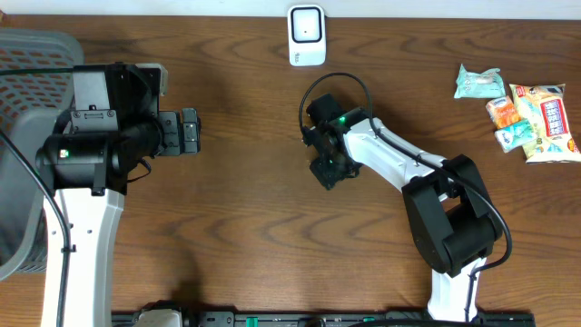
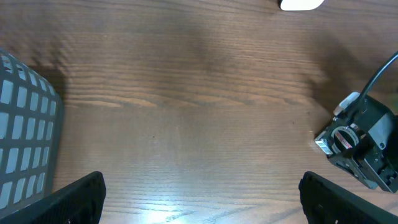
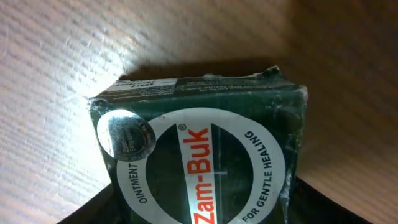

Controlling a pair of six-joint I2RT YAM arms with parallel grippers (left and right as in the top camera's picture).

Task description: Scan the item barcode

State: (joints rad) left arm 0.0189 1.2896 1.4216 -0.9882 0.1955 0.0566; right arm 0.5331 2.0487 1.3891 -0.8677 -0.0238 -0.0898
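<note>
The item is a dark green Zam-Buk ointment box (image 3: 199, 149) with a white ring and red lettering; no barcode shows on its visible faces. It lies on the wooden table near the middle (image 1: 325, 171). My right gripper (image 3: 199, 214) reaches down over it (image 1: 329, 162), its dark fingers (image 3: 93, 208) pressed against both sides of the box. The white scanner (image 1: 307, 34) stands at the table's far edge, and its corner shows in the left wrist view (image 2: 301, 4). My left gripper (image 1: 189, 132) hovers open at the left, its fingers (image 2: 74, 199) wide apart over bare wood.
A grey mesh basket (image 1: 27, 136) stands at the left edge, also visible from the left wrist (image 2: 25, 143). Several snack packets (image 1: 526, 113) lie at the far right. The right arm's wrist (image 2: 360, 140) shows at the right of the left wrist view.
</note>
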